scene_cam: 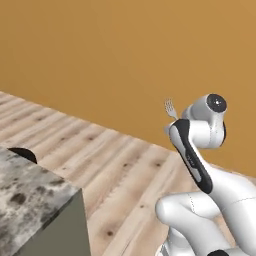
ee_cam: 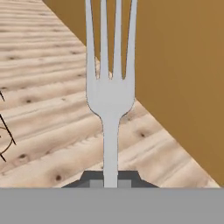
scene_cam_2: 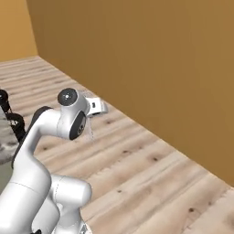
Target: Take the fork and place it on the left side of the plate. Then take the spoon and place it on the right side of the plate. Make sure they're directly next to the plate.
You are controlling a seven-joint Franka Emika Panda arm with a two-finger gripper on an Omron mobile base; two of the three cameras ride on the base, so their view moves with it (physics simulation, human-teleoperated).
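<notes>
Gripper (ee_cam: 110,183) clamps the fork (ee_cam: 109,94) handle, tines toward the orange wall (ee_cam: 183,65)

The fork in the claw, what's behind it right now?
Behind the fork, held upright in the shut claw, lie wooden floor planks and an orange-brown wall. The fork's lower handle is covered by the claw.

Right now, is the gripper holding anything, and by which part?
Yes. The gripper is shut on the fork, gripping the handle. The tines point out away from the hand, over the wooden floor.
</notes>
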